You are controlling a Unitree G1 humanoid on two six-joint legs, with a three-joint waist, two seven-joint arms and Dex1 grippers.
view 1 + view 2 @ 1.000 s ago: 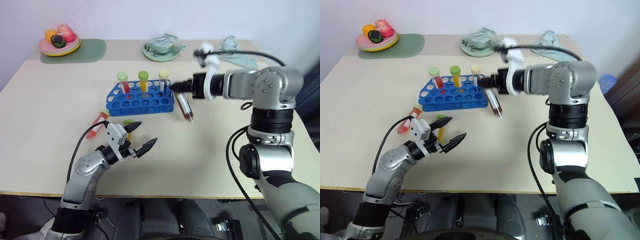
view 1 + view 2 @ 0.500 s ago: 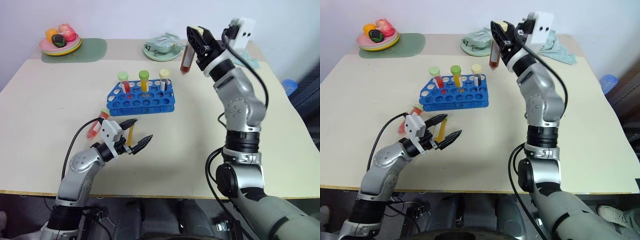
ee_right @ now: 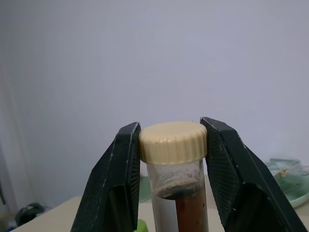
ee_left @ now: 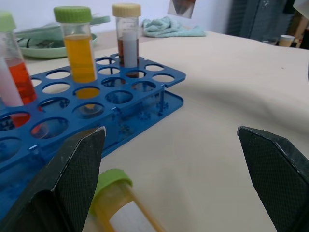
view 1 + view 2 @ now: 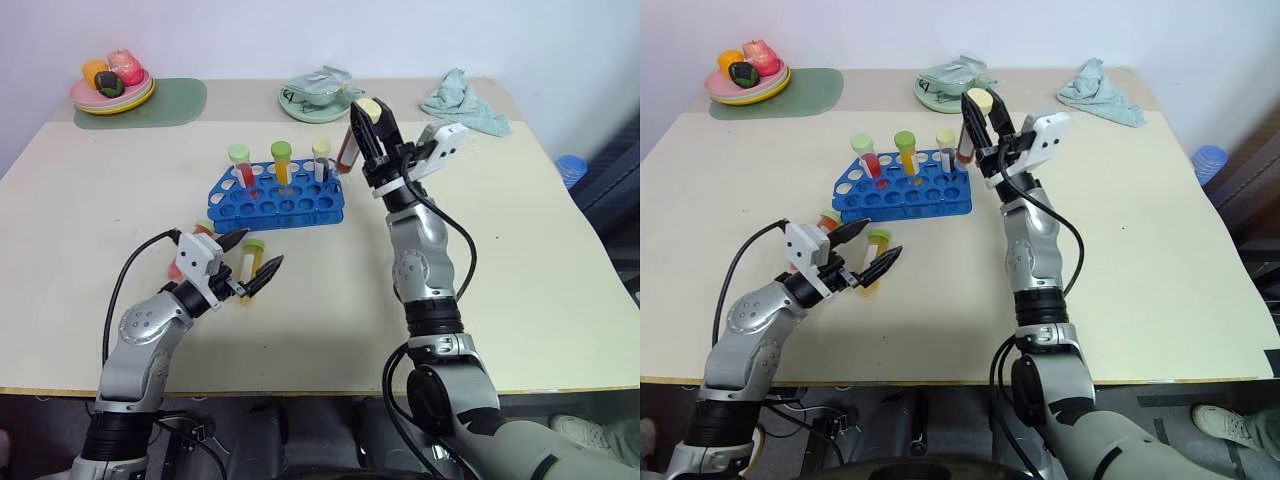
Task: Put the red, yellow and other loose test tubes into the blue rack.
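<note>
The blue rack stands mid-table with three capped tubes upright in its far row: red, yellow and a cream-capped one. My right gripper is shut on the cream cap of a dark brown test tube, which hangs upright in the air beside the rack's far right corner. A yellow-orange test tube with a green cap lies on the table between the fingers of my open left gripper. A red test tube lies just left of it, partly hidden by the gripper.
At the table's far edge sit a plate of fruit on a green mat, a pale green dish and a crumpled cloth.
My right arm lifted the brown tube from beside the rack, swung it up high, then brought it down upright near the rack's far right corner. The left gripper drifted slightly left, still open.
</note>
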